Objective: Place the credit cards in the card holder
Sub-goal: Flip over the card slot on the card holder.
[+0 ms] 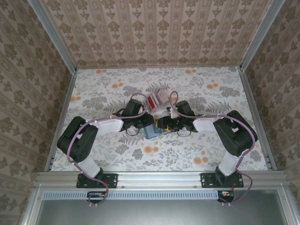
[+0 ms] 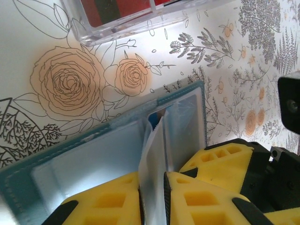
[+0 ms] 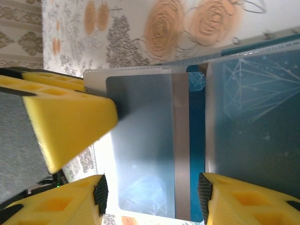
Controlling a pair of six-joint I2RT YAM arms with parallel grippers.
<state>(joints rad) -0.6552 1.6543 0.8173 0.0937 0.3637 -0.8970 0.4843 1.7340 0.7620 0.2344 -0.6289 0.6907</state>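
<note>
Card holder (image 1: 151, 132) lies open on the flowered surface (image 2: 70, 117), and the left gripper (image 2: 152, 190) is clamped on a thin pale flap (image 2: 152, 154) standing up from the holder's middle. Right gripper (image 3: 152, 194), just over the holder, is closing on a grey-blue card (image 3: 140, 140) at its two long edges; the card's far end seems to sit at a pocket mouth, though that is hard to tell. Beyond the holder sits a clear box (image 2: 122, 28) with red cards (image 2: 126, 7) inside.
</note>
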